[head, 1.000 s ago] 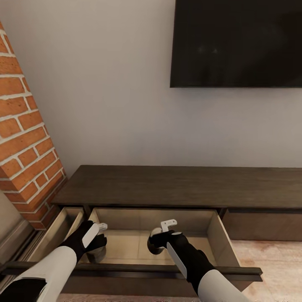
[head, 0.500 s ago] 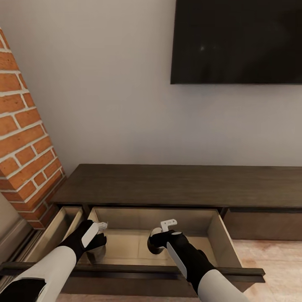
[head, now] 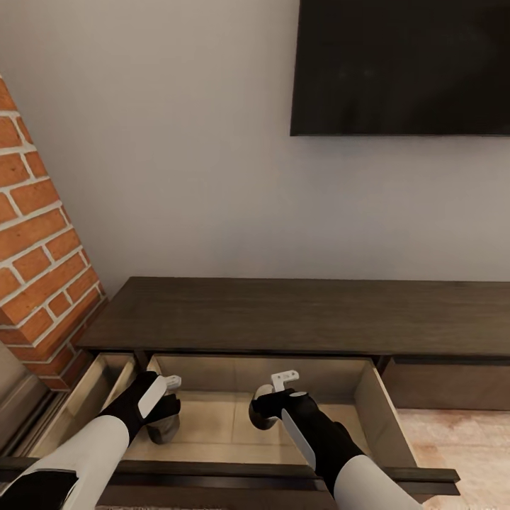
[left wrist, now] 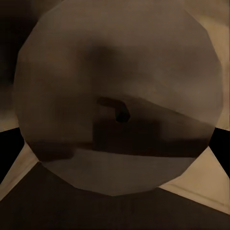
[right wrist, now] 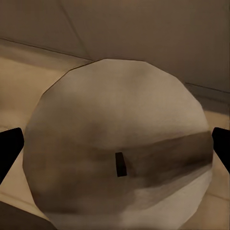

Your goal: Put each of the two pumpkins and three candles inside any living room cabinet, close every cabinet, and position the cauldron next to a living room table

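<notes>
1. Cabinet runs along the far wall under the dark TV, with the brick fireplace at its left end. The wide centre drawer is pulled out toward the robot, and both arms reach over its near front edge. The beige floor between the two grippers is bare, with more open floor toward the right wall. A narrower drawer at the left is also out.
2. Left gripper is clamped on a candle low in the drawer's left part, near the left wall. Right gripper is clamped on a second candle near mid-drawer.
3. Head view shows just slivers of each candle under the wrists. The left wrist view shows the candle's flat round top and short wick, with a dark fingertip at each side. The right wrist view shows the other candle in the same way, paler, over beige lining.
4. Versus 0.5 s ago: the whole head picture has shifted, with the TV edge higher and more drawer floor in view, so that is camera motion. Grippers and candles sit as they did.
</notes>
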`<state>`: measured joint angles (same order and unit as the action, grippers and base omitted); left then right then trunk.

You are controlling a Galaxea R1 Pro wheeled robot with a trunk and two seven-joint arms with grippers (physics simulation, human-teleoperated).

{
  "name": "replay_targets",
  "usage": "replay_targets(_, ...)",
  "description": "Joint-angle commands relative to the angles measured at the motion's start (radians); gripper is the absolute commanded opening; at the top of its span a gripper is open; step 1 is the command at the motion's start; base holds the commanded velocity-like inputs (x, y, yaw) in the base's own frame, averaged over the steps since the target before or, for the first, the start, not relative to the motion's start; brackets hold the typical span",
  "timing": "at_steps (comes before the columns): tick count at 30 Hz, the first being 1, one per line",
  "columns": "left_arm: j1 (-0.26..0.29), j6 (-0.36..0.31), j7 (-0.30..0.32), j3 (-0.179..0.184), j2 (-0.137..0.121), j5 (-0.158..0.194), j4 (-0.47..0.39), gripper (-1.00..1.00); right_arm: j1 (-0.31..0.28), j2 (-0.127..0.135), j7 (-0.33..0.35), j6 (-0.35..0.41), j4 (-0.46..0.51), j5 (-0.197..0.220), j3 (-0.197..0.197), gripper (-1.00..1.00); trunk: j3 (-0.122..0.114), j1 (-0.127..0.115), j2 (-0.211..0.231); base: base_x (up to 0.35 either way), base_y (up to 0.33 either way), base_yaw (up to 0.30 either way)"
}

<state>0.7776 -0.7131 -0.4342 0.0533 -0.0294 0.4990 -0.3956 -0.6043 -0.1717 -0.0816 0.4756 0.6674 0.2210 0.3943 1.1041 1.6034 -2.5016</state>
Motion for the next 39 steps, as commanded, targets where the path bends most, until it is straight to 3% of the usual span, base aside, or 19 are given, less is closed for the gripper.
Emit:
replay_targets(1, 0.000, 0.000, 0.000, 0.000, 0.000, -0.001, 0.000, -1.00, 0.000, 0.000, 0.000, 0.000, 0.001, 0.000, 0.000, -1.00, 0.004, 0.000, 0.000, 0.000, 0.000, 0.000)
replay_targets(19, 0.000, 0.001, 0.002, 0.000, 0.000, 0.000, 0.000, -1.00, 0.000, 0.000, -0.001, 0.000, 0.002, 0.000, 0.000, -1.00, 0.074, 0.008, -0.005, 0.000, 0.000, 0.000)
replay_targets(31, 0.000, 0.002, 0.002, 0.000, 0.000, 0.000, 0.000, -1.00, 0.000, -0.003, -0.010, 0.074, 0.001, 0.003, 0.000, -1.00, 0.074, 0.008, -0.005, 0.000, 0.000, 0.000)
replay_targets(39, 0.000, 0.003, 0.002, 0.000, 0.000, 0.000, 0.000, -1.00, 0.000, -0.003, -0.030, 0.068, -0.033, 0.006, 0.000, -1.00, 0.074, 0.008, -0.005, 0.000, 0.000, 0.000)
